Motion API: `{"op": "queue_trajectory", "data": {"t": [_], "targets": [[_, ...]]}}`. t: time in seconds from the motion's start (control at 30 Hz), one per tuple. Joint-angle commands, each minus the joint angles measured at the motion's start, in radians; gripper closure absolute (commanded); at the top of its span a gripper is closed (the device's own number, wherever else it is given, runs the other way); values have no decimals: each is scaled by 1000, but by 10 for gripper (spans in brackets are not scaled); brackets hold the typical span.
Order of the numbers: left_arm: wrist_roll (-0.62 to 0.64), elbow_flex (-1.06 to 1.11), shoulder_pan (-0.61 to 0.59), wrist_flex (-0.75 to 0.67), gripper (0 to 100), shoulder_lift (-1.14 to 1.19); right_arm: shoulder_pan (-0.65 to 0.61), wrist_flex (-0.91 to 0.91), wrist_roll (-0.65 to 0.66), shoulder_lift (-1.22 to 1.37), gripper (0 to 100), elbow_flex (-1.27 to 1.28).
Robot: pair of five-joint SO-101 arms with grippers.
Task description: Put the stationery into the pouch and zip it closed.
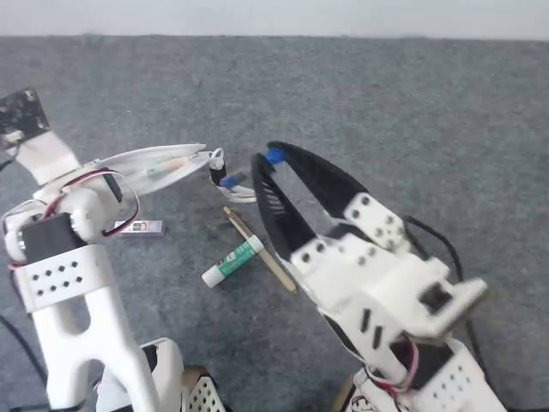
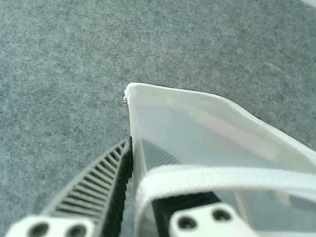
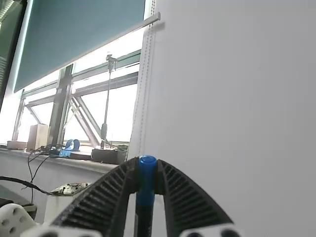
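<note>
Where the pouch sits: the white translucent pouch (image 1: 159, 166) hangs at a slant over the left side of the grey carpeted surface (image 1: 412, 112), with one end toward the centre. Faint coloured contents show through its wall.
Left gripper (image 2: 143, 197): clamped narrow on the pouch's edge, with one ribbed finger outside the wall and the other seen through the fabric.
Right gripper (image 1: 268, 161): raised above the middle of the surface, pinching a blue-capped pen (image 1: 274, 155) whose cap stands just past the fingertips.
Glue stick (image 1: 232, 262): lies flat near the front centre and has a green label.
Wooden pencil (image 1: 260, 249): lies diagonally just beside the glue stick; contact cannot be told.
Small flat item (image 1: 139, 227): lies on the surface beside the left arm, under the pouch.
Black-and-white bits (image 1: 225, 176): lie between the pouch's end and the right gripper; their kind cannot be told.
</note>
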Motion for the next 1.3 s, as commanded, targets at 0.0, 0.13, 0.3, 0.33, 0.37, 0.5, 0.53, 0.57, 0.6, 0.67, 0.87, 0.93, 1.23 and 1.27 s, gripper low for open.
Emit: {"op": "queue_trajectory", "data": {"t": [0.0,0.13,0.3,0.33,0.37,0.5,0.53,0.57,0.6,0.67,0.87,0.93,1.23,1.27], "targets": [[-14,-5,3,-14,988,-2,-5,-99,-3,67,992,-58],[-14,-7,8,-14,988,-2,-15,-208,-3,156,992,-58],[-14,-7,20,-14,988,-2,-67,-245,-2,285,992,-135],[-14,-7,20,-14,988,-2,-77,-246,-2,311,992,-157],[-14,-7,20,-14,988,-2,-84,-246,-2,338,992,-178],[-14,-5,20,-14,988,-2,-88,-246,-2,449,992,-250],[-14,-5,20,-14,988,-2,-88,-246,-2,476,992,-262],[-14,-5,20,-14,988,-2,-87,-248,-2,504,992,-275],[-14,-5,20,-14,988,-2,-87,-249,-2,530,992,-284],[-14,-4,20,-14,988,-2,-85,-289,-2,579,992,-288],[-14,-4,18,-14,988,-2,-82,-406,0,722,992,-290],[-14,-2,17,-14,988,-2,-82,-404,0,760,992,-284],[-15,-2,17,-14,988,-2,-82,-410,3,843,992,-166],[-15,-2,17,-14,988,-2,-84,-410,18,851,992,-155]]}}
